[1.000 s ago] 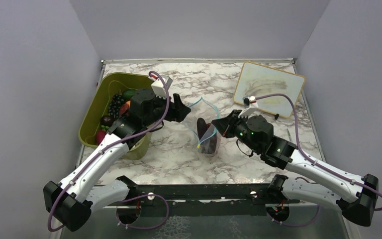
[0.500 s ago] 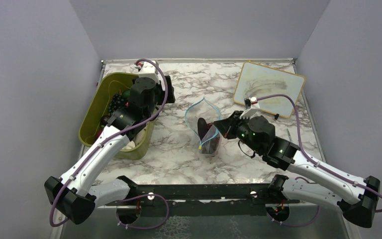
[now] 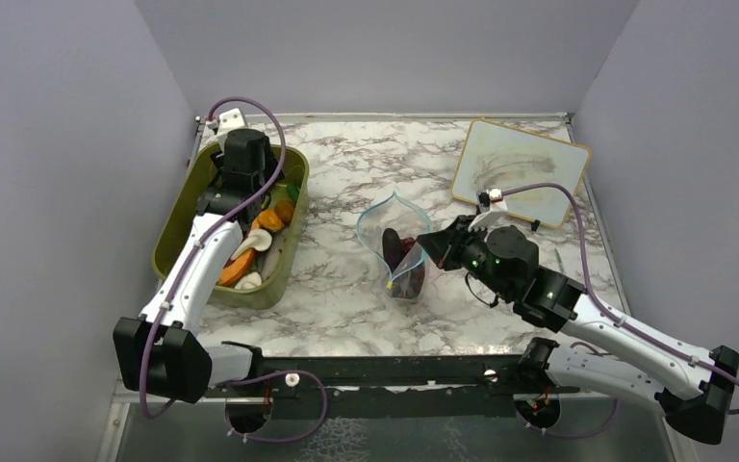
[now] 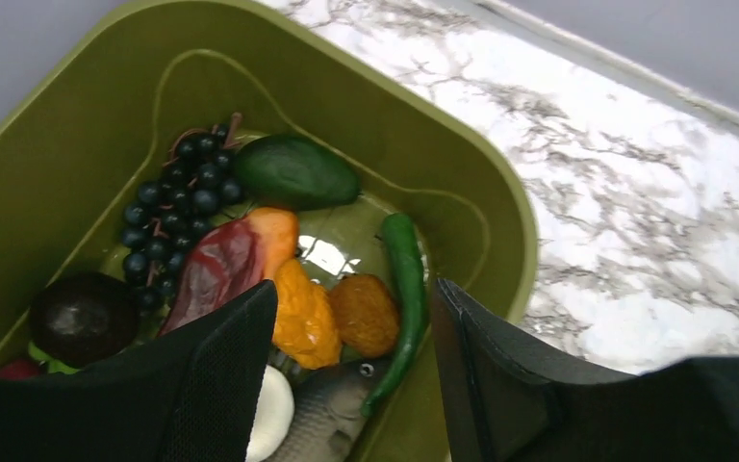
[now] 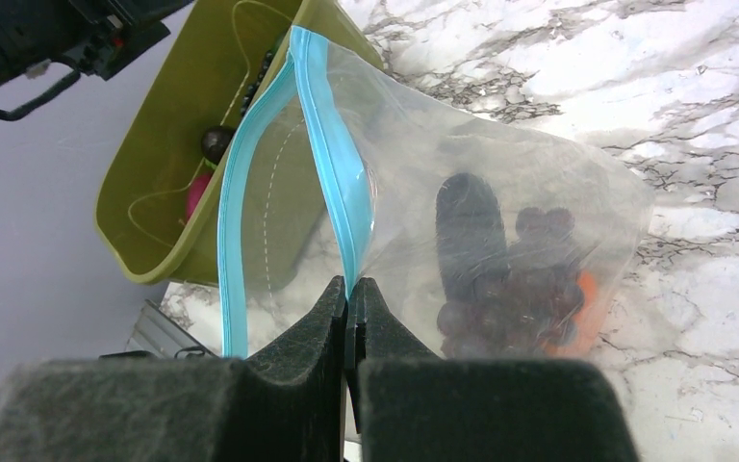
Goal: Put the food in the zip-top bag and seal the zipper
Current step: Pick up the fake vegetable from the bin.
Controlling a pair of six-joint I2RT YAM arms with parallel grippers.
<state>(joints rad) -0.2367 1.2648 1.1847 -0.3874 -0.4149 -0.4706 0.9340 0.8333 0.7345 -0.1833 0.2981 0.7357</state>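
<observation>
The right fingers (image 5: pixel 298 371) are pinched shut on the zipper (image 5: pixel 342 183) of the zip-top bag (image 5: pixel 558 183). The bag stands open-mouthed on the tabletop (image 3: pixel 346 289) holding dark pieces (image 5: pixel 529 274), possibly grapes. The left fingers (image 4: pixel 216 385) hang spread wide and empty over the food (image 4: pixel 303 322) in the green tub (image 4: pixel 462 173).

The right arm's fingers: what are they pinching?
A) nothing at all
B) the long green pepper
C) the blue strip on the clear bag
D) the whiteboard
C: in the right wrist view, the right arm's fingers are pressed together on the teal-blue zipper strip at the mouth of the zip-top bag.
</observation>
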